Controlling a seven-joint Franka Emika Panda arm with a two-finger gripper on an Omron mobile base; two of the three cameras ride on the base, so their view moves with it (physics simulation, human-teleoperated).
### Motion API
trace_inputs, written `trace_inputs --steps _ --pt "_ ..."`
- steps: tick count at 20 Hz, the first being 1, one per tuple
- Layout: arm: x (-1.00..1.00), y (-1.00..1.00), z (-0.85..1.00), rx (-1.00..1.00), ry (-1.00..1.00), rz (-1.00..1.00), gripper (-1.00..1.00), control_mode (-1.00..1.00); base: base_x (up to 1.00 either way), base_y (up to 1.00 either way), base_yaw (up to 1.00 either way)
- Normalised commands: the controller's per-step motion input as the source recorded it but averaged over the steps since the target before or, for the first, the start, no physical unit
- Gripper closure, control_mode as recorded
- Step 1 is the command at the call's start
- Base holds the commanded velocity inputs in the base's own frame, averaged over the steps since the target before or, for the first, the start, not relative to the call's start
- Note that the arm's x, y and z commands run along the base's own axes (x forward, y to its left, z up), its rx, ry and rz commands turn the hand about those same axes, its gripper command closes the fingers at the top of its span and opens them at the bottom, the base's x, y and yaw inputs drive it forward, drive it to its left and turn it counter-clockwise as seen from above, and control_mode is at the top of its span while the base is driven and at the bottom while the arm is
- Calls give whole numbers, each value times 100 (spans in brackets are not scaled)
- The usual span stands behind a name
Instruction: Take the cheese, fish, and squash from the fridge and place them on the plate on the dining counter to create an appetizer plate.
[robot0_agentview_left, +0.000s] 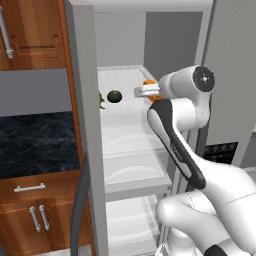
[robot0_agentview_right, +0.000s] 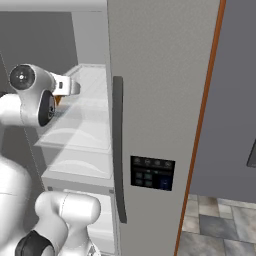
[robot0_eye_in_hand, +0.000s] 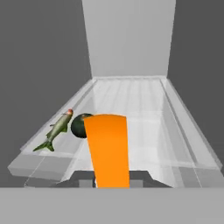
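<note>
The cheese (robot0_eye_in_hand: 107, 151) sits clamped in the hand (robot0_eye_in_hand: 113, 183) above the front of the fridge (robot0_agentview_left: 85, 125) shelf (robot0_eye_in_hand: 131, 109). Pulled out carelessly, the wedge could slip from so narrow a grip, or bump the squash (robot0_eye_in_hand: 78, 124) just behind it at ten o'clock. The hand view also shows the fish (robot0_eye_in_hand: 57, 130) beside the squash at nine o'clock. The left base view shows the squash (robot0_agentview_left: 114, 96) well left of the hand (robot0_agentview_left: 142, 91), and the right base view the fridge's door handle (robot0_agentview_right: 118, 150).

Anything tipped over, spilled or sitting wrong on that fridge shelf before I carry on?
Nothing stands out. The gripper is shut on the cheese, which stands upright between its tips. On the shelf, the fish lies flat with the squash next to it. No spill or damage shows.
</note>
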Motion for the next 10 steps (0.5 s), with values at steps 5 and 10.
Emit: trace_inputs --steps 5,10 --pt "-99 -14 31 11 21 -3 100 -100 0 0 0" --pt "-90 -12 -5 1 29 -5 100 -100 0 0 0"
